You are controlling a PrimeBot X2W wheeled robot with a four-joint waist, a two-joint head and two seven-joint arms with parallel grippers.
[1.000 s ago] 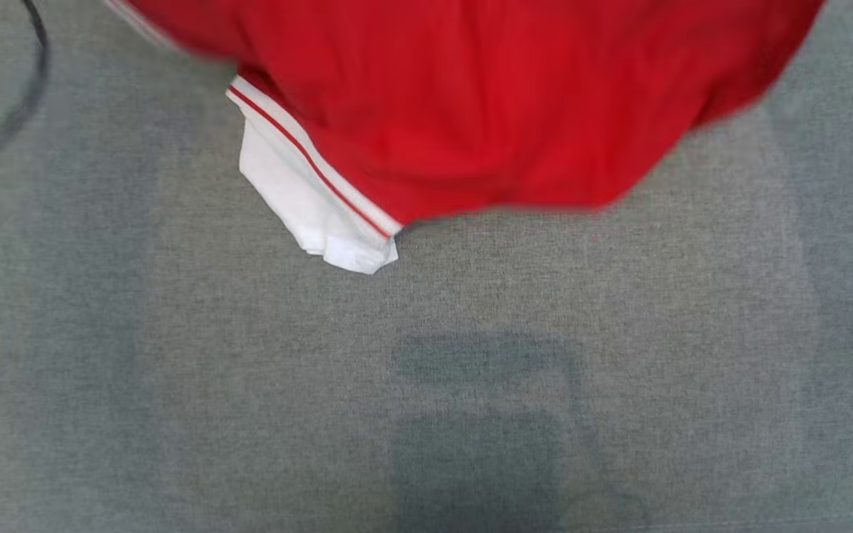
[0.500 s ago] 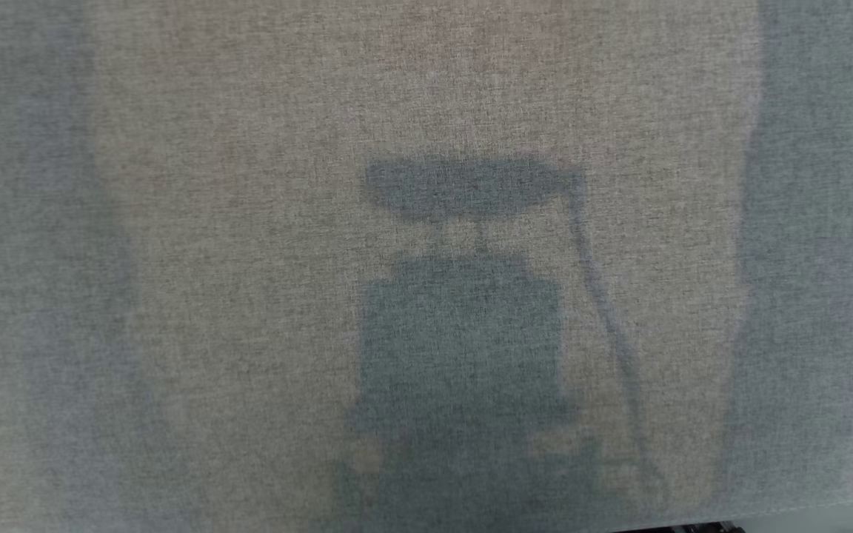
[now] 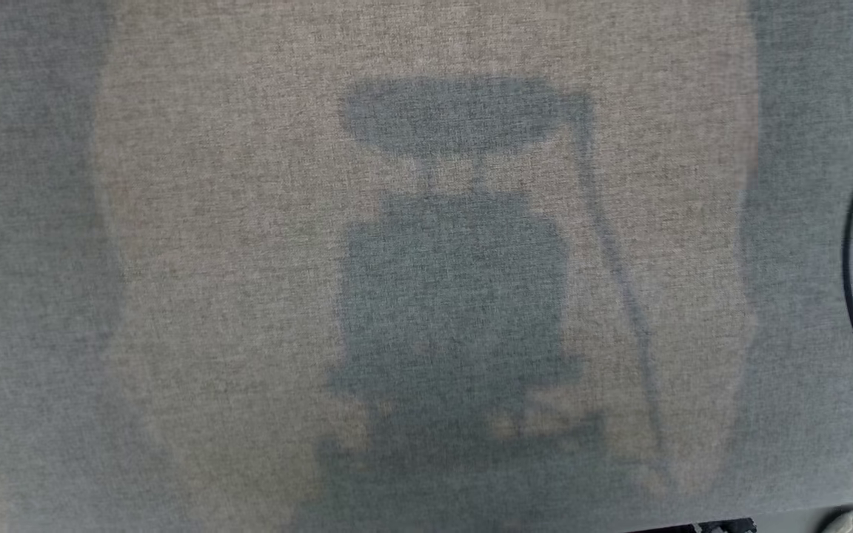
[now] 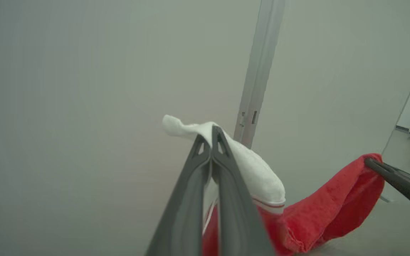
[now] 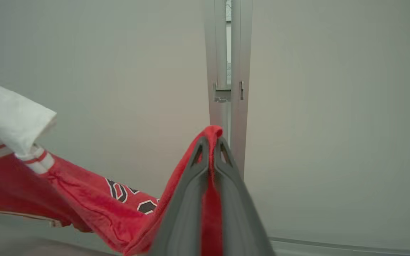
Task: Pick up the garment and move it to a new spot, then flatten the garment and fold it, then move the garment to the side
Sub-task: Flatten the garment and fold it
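Left wrist view: L gripper jaws tight on garment white sleeve, R gripper jaws on red edge

Grey tabletop open across centre and left. Dark cable curves along right edge. Garment stretched between left gripper and right gripper, blocking gap. Wall and door frame close ahead.
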